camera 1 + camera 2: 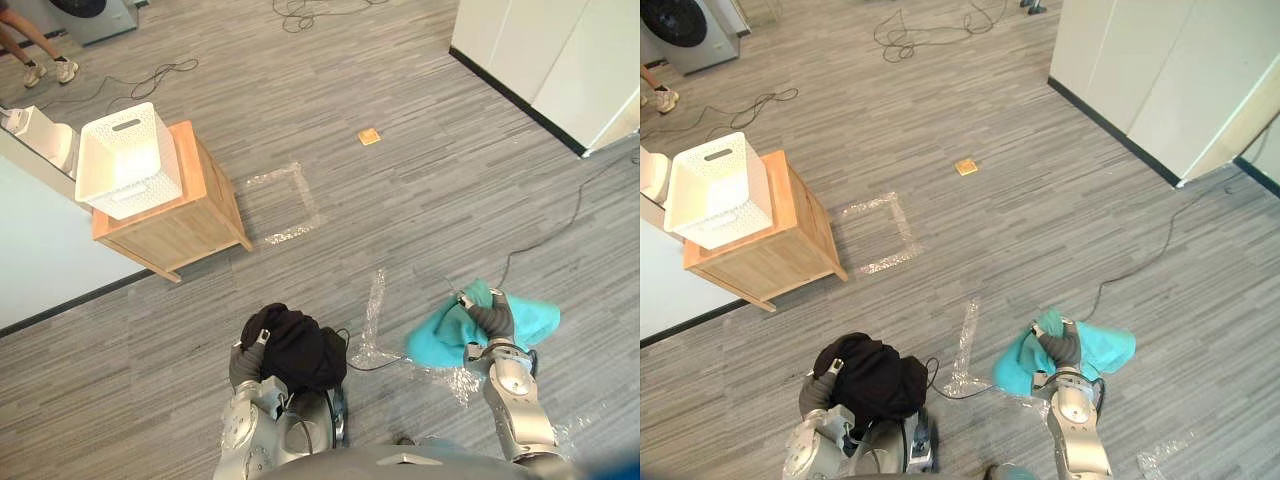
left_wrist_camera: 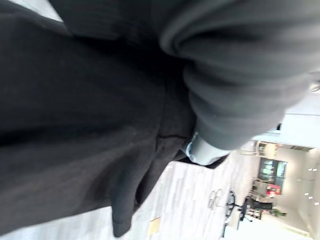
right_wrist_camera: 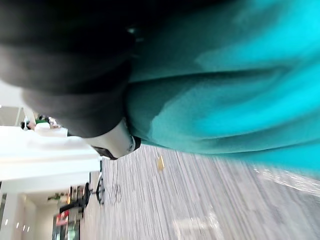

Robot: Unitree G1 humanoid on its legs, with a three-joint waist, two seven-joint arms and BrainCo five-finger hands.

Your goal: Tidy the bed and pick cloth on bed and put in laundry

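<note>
My left hand (image 1: 247, 356) was low on the near left, gripping the left side of a bunched black cloth (image 1: 295, 350) above the grey striped floor (image 1: 420, 190). The hand was in plain view, closed round the cloth. In the left wrist view the same dark fabric lay right against the ribbed cover.

My right hand (image 1: 492, 318) was on the near right, gripping a crumpled teal cloth (image 1: 437, 342) that spread out to both sides of it and hung clear of the floor. Here too the hand was closed.

Far to the left stood a white perforated plastic laundry basket (image 1: 125, 160) on top of a low light-wood cabinet (image 1: 195, 215), well apart from both cloths. Just right of the cabinet a square outline of clear tape (image 1: 285, 205) was stuck to the floor, and farther off lay a small orange square tile (image 1: 369, 136). White cupboards (image 1: 560, 60) filled the far right corner, and a person's legs (image 1: 40, 55) showed at the far left.
</note>
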